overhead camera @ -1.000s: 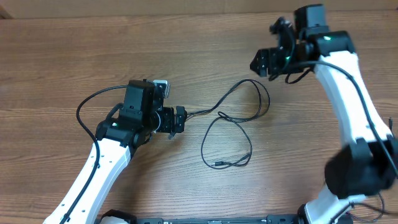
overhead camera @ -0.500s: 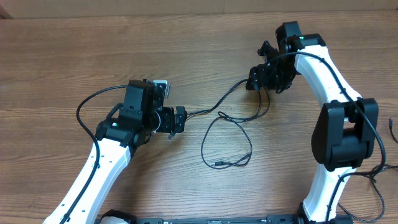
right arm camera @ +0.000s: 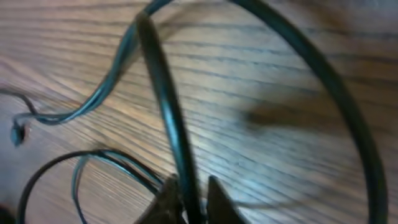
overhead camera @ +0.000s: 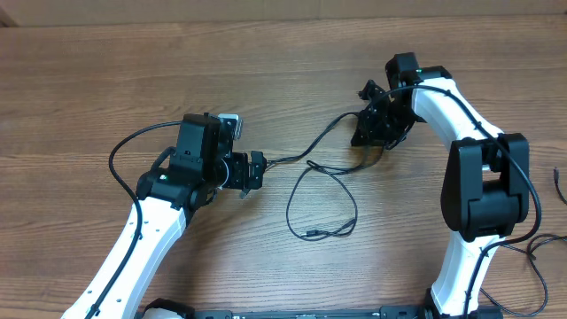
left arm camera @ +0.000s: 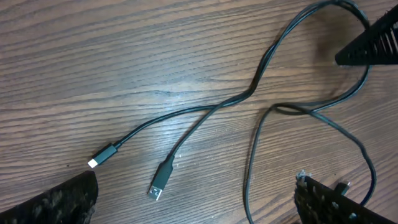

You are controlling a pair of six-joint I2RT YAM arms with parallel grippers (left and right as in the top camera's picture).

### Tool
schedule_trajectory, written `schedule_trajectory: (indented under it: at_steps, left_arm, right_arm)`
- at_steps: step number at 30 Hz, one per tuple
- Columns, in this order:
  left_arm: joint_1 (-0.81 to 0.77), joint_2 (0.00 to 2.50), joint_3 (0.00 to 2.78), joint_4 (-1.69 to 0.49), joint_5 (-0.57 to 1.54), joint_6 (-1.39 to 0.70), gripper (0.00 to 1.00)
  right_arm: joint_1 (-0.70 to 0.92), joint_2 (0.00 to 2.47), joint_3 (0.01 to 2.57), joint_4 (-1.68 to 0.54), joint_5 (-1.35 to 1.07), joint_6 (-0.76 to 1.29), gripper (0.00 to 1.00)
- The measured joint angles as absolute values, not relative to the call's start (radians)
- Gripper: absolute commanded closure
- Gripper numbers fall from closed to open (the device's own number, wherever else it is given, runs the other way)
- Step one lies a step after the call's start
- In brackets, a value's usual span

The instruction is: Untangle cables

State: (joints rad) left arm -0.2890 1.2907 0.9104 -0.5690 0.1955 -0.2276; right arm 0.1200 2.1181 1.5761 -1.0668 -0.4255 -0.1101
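Note:
Thin black cables lie looped and crossed on the wooden table between the arms, and one small plug end lies near the front. In the left wrist view, a white-tipped plug and a USB plug lie side by side on the wood. My left gripper stands open over them, its fingers wide apart and holding nothing. My right gripper is down at the right end of the loop. In the right wrist view its fingertips pinch one cable strand.
The thicker black wire of the left arm arcs over the table at the left. The right arm's white links stand along the right side. The tip of the right gripper shows at the top right of the left wrist view.
My right arm has come down onto the cable loop from just above it, and its jaws have closed on a strand. The left arm has not moved.

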Motion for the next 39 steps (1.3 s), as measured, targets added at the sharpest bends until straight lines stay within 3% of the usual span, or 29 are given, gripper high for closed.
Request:
schedule_trajectory:
  at_steps: [5, 10, 18, 26, 39]
  left_arm:
    - [-0.289, 1.291, 0.91, -0.569, 0.196, -0.228, 0.0]
    - [-0.289, 1.291, 0.91, -0.569, 0.196, -0.228, 0.0]
    - [-0.289, 1.291, 0.91, -0.569, 0.196, -0.228, 0.01]
    - [-0.289, 1.292, 0.91, -0.57, 0.196, -0.228, 0.01]
    - [-0.289, 1.292, 0.91, -0.569, 0.196, -0.228, 0.0]
  right_arm:
    - [0.12, 2.118, 1.576, -1.085, -0.446, -0.105, 0.96]
    - [0.12, 2.12, 1.708, -1.313, -0.443, -0.086, 0.96]
    - [0.12, 2.125, 2.411, -1.621, -0.385, -0.073, 0.96]
    - [0.12, 2.119, 3.042, -1.644, -0.388, 0.028, 0.96]
    - [0.12, 2.027, 3.124, -1.584, -0.415, 0.078, 0.96]
